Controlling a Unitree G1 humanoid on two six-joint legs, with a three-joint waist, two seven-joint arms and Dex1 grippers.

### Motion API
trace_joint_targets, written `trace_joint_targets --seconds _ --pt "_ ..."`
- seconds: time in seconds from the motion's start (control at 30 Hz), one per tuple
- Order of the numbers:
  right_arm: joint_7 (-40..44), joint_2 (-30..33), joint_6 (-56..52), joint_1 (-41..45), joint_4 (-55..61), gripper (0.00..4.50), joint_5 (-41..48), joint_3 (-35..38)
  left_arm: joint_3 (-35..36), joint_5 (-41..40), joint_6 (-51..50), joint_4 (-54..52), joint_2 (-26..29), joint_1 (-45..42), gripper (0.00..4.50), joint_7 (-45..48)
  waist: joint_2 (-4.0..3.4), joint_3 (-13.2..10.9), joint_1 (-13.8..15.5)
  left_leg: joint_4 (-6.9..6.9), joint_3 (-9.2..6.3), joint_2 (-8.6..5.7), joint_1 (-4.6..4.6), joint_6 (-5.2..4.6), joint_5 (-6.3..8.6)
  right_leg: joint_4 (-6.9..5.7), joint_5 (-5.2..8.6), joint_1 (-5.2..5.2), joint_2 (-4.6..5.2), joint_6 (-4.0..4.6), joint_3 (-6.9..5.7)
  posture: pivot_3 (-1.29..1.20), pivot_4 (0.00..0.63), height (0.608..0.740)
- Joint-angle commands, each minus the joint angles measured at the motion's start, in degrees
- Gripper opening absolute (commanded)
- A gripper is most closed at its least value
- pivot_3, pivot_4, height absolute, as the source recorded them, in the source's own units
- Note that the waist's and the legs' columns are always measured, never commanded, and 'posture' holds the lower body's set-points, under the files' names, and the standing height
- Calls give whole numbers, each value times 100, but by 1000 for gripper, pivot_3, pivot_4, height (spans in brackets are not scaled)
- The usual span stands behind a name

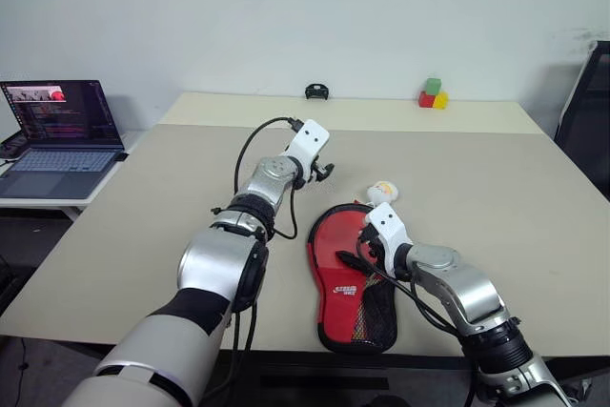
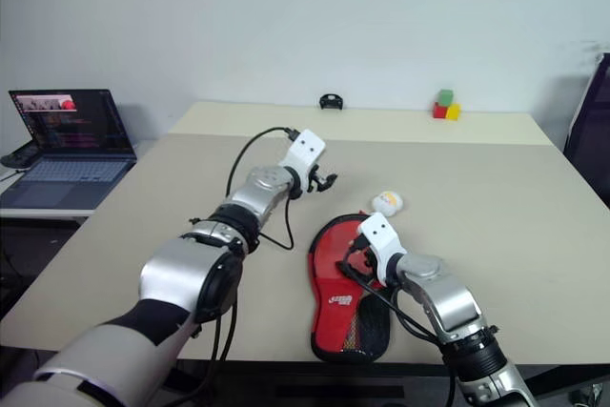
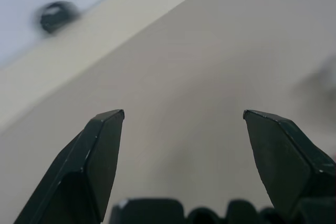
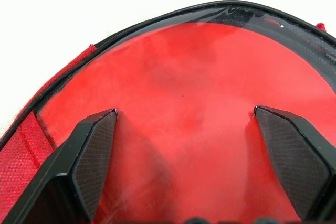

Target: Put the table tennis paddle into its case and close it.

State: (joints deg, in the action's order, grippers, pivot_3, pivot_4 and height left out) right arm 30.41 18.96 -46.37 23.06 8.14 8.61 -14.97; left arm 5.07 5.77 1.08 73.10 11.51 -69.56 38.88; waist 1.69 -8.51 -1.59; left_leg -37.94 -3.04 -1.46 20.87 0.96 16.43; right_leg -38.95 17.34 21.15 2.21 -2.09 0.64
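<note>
Nearest the bench's [image 1: 143, 226] front edge, the case [image 1: 335, 278] is lying flat, red side up, mesh handle end pointing toward the robot, round end away. Over it the right pincer [image 4: 184, 116] is hanging wide open, empty. Beyond, the left pincer [image 3: 184, 116] is gaping, empty, above bare bench. Farther off, a laptop [image 1: 62, 131] is glowing.

Both arms wear glossy silver shells with black joint rings and black sleeves near the shoulder. Each wrist carries a white angular housing; the one on the left arm [image 1: 307, 143] shows two small dark screw holes. A black cable [image 1: 250, 152] loops off it toward seven o'clock. The right arm [image 1: 457, 288] has thinner black wires along its forearm. The fingers [image 3: 97, 166] are matte black, wedge-shaped; those on the right [image 4: 86, 158] show a fine woven texture.
</note>
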Motion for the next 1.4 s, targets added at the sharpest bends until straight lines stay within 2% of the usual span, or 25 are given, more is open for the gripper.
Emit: trace_joint_targets --seconds 0.03,0.17,0.3,0.43,0.53,0.73,1.0,1.17,1.4 --pt "302 470 -406 -398 -110 4500 136 141 366 -878 -367 -1002 534 809 3955 1755 -11 -9 -68 3 1 5 0 1 0 -1 2 4 -2 4 0 0 150 740" --pt "366 555 -525 -351 136 4500 312 293 237 -1577 -1472 -3208 672 2053 3955 2424 -11 -15 -30 8 -12 15 18 3 1 0 11 21 -6 20 13 0 150 740" --pt "514 533 -730 -209 572 4500 626 456 58 -1986 -2429 -5262 855 3222 3955 2389 -4 -20 -10 0 -17 13 41 2 2 7 10 30 2 21 14 0 150 740" --pt "804 669 -1066 -188 1158 4500 1177 812 -132 -2256 -2937 -6565 1094 3852 3955 2313 -17 -29 -22 8 -16 13 48 2 3 8 12 42 3 25 17 0 150 740" --pt "1064 949 -1083 -207 1573 4500 1578 1246 -376 -2124 -2842 -7152 1339 4115 3955 2219 -32 -51 -8 0 -21 14 102 3 2 0 11 95 1 26 12 0 150 740" --pt "1251 1361 -1002 -156 1788 4500 2071 1870 -719 -2038 -2697 -7457 1455 4154 3955 1994 -42 -70 24 0 -19 7 114 2 3 9 11 100 6 26 10 0 150 740" --pt "1240 1699 -988 -23 1697 4500 2436 2283 -1257 -1893 -2344 -7144 1336 3961 3955 1964 -43 -78 19 0 -16 8 115 1 3 9 11 100 5 26 11 0 150 740" --pt "793 1636 -957 26 1531 4500 2313 2369 -1633 -1632 -1922 -6305 1079 3718 3955 1936 -42 -78 28 -2 -14 7 115 0 2 8 11 98 4 26 11 0 150 740" --pt "690 1646 -755 117 1370 4500 2202 2146 -2034 -1071 -1218 -5098 751 3250 3955 1805 -41 -81 20 -2 -9 7 116 0 2 6 11 101 3 26 15 0 150 740"
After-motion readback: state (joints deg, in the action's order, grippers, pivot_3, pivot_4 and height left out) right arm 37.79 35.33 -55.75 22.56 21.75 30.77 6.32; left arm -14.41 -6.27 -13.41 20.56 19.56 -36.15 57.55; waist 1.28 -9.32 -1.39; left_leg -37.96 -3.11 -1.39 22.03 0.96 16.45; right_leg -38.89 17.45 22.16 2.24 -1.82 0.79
